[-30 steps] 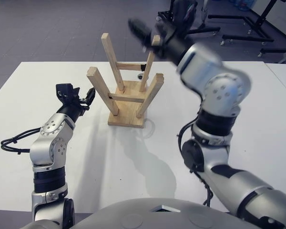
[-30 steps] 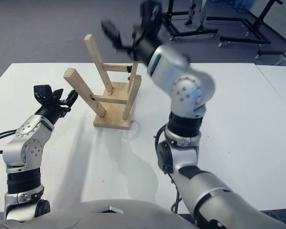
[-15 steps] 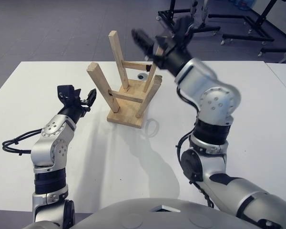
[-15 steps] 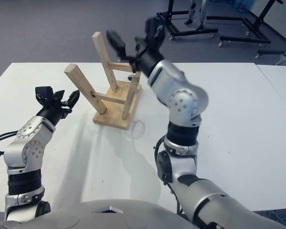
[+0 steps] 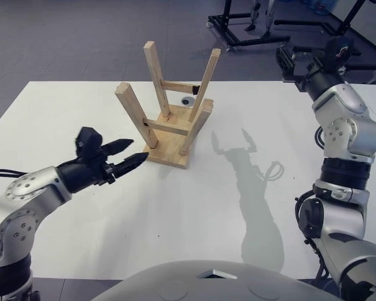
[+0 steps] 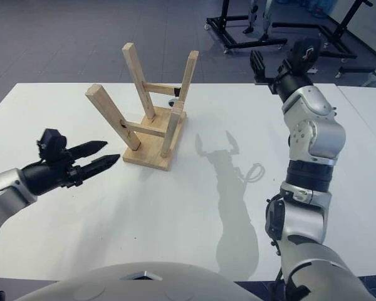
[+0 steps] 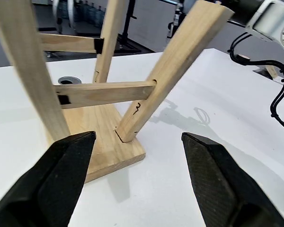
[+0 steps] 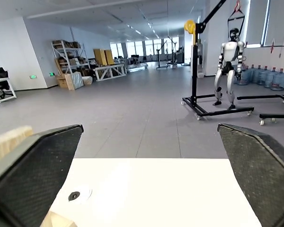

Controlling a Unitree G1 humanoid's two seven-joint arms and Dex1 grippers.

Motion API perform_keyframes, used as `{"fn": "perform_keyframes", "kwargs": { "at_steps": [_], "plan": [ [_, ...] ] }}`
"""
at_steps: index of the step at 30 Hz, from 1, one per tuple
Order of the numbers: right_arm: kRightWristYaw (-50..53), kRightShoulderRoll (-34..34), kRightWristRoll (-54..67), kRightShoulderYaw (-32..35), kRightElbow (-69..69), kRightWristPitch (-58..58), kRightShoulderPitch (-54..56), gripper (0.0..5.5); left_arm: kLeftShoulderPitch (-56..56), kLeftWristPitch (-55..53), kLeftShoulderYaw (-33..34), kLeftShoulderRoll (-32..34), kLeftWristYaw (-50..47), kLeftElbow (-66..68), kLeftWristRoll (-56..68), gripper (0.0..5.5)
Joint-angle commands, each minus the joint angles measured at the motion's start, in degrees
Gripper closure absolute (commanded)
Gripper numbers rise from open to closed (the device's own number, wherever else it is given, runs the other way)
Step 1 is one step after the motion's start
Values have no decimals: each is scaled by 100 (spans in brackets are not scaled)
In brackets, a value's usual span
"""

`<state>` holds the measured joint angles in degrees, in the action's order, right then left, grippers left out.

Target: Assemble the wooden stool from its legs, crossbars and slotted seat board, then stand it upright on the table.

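The wooden stool [image 5: 173, 119] lies upside down on the white table [image 5: 175, 213], its seat board [image 5: 167, 153] flat and its legs leaning upward, joined by crossbars [image 7: 104, 92]. My left gripper [image 5: 135, 150] is open, low over the table just left of the seat board, fingertips pointing at it. From the left wrist, the nearest leg [image 7: 175, 66] and seat corner sit between the open fingers [image 7: 68, 170] but farther out. My right gripper [image 5: 293, 58] is open, raised well to the right of the stool, holding nothing. A leg top [image 8: 9, 139] peeks in beside one finger [image 8: 38, 161].
A round cable hole [image 5: 188, 100] sits in the table just behind the stool. The table's far edge runs right behind it, with metal stands [image 5: 250, 34] on the floor beyond. Bare tabletop spreads to the front and right.
My right gripper has come off the stool's far leg and swung slightly down and away to the right. My left gripper has risen slightly and pushed toward the seat board. The stool turned slightly clockwise on the table.
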<state>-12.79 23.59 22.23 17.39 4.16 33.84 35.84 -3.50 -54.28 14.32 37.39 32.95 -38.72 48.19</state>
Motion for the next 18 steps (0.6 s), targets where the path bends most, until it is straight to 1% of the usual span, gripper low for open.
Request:
{"fn": "perform_keyframes", "kwargs": {
  "at_steps": [1,3,6,9,14,16,18],
  "plan": [
    [-12,-332,-85,-326,-1,-90,-158,25,73,241,-1246,-76,-633,427,-1226,213],
    [36,-459,-96,-399,-32,-110,-189,25,61,256,-1542,-264,-967,532,-1576,213],
    [103,-599,-97,-443,-103,-96,-249,24,98,93,-1776,-522,-1476,458,-1937,178],
    [166,-720,-103,-459,-218,-93,-373,24,111,-71,-2011,-704,-1863,402,-2260,122],
    [161,-750,-124,-450,-149,-129,-430,24,213,174,-2277,-1023,-2172,952,-2812,42],
    [140,-727,-155,-443,-78,-166,-447,24,352,388,-2544,-1178,-2300,1341,-3171,12],
    [119,-731,-183,-466,-14,-201,-441,24,392,642,-2762,-1429,-2421,1754,-3452,12]
  ]
}}
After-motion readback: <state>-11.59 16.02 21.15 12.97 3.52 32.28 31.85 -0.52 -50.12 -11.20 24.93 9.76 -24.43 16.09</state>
